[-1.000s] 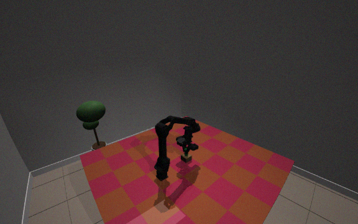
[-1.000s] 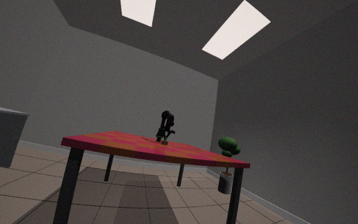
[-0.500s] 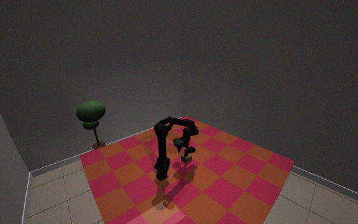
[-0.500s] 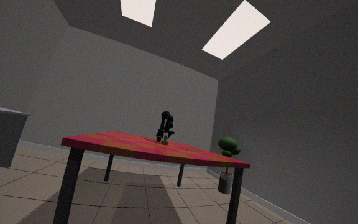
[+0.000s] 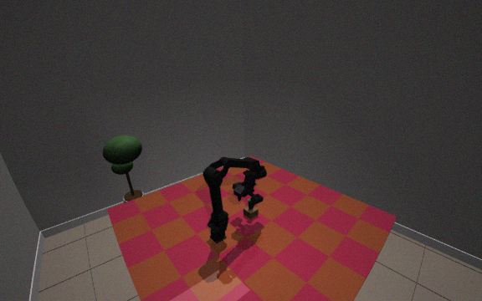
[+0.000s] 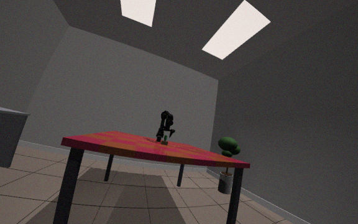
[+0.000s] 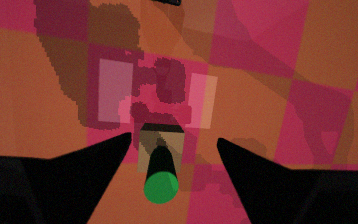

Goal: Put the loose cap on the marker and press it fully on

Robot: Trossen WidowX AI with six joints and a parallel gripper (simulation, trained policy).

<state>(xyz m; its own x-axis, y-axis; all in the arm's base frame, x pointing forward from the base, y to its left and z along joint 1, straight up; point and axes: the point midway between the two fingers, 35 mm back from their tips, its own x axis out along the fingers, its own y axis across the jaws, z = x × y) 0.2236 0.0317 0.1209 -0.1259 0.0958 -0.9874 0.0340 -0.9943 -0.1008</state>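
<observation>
The green cap point(image 7: 161, 187) point(image 6: 165, 137) is upright above the holder block point(image 7: 175, 140) point(image 5: 250, 214) point(image 6: 164, 143), in line with the marker's place. In the wrist view its round green top faces the camera and its dark side runs down toward the block. The marker's body cannot be made out, so how far down the cap sits cannot be told. My gripper point(image 7: 175, 139) point(image 5: 248, 196) is wide open and empty. Its fingers stand apart on either side of the cap, with gaps to both sides.
The checkered pink and orange table point(image 5: 299, 238) point(image 6: 110, 146) carries the arm's base, near the holder block. Shadows of the arm fall across it. A potted plant point(image 5: 122, 150) point(image 6: 227, 143) stands on the floor beyond the table.
</observation>
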